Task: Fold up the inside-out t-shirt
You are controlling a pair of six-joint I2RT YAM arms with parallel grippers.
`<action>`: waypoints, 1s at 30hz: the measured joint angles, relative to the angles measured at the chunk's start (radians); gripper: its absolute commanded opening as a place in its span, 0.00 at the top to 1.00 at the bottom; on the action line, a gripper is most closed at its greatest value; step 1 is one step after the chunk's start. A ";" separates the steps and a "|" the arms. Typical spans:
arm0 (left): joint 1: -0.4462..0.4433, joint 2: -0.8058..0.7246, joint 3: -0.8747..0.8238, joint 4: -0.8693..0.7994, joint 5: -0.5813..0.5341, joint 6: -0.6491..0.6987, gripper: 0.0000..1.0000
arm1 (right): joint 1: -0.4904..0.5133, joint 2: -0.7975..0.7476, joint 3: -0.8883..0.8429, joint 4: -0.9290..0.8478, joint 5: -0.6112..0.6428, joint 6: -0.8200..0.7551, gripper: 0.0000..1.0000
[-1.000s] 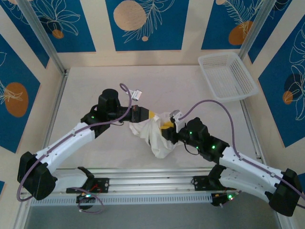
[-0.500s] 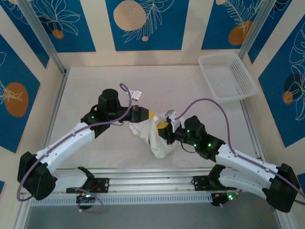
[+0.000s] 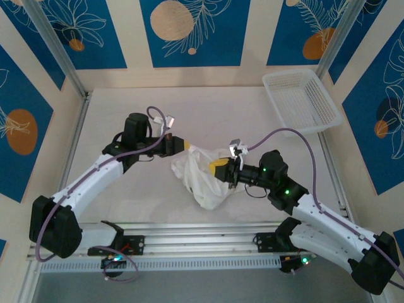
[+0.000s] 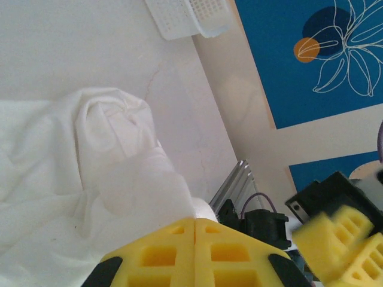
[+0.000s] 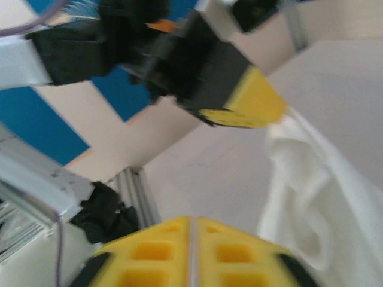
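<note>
left pincer [image 3: 184, 146] clamped on bunched white t-shirt [image 3: 202, 180] | right pincer [image 3: 219, 168] fingers slightly apart, just beside it

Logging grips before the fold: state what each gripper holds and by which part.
Left gripper pinches the t-shirt by a bunched upper edge. The right gripper holds nothing.

Bunched t-shirt [image 3: 201, 180] at table [image 3: 126, 107] centre, hanging from the left gripper [image 3: 187, 147]; right gripper [image 3: 219, 168] is clear of it; basket [image 3: 302, 101] at far right corner.
</note>
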 measured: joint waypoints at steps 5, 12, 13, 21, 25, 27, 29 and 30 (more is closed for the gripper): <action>0.000 -0.016 -0.013 0.018 0.021 -0.007 1.00 | 0.001 0.120 0.067 -0.112 0.083 0.044 0.71; 0.000 -0.047 -0.054 0.031 0.029 -0.027 1.00 | 0.006 0.330 0.179 -0.100 0.085 0.143 0.80; 0.000 -0.050 -0.056 0.031 0.029 -0.028 1.00 | 0.001 0.353 0.190 -0.088 0.079 0.167 0.80; 0.000 -0.061 -0.059 0.030 0.030 -0.027 1.00 | -0.012 0.422 0.196 -0.014 0.026 0.317 0.68; 0.000 -0.061 -0.059 0.030 0.030 -0.027 1.00 | -0.011 0.425 0.196 0.010 0.021 0.344 0.68; 0.000 -0.063 -0.059 0.031 0.030 -0.027 1.00 | -0.008 0.435 0.197 0.011 0.022 0.344 0.69; 0.000 -0.065 -0.059 0.031 0.033 -0.027 1.00 | -0.001 0.458 0.204 -0.007 0.026 0.343 0.70; 0.000 -0.065 -0.059 0.031 0.035 -0.027 1.00 | 0.003 0.472 0.210 -0.018 0.029 0.340 0.72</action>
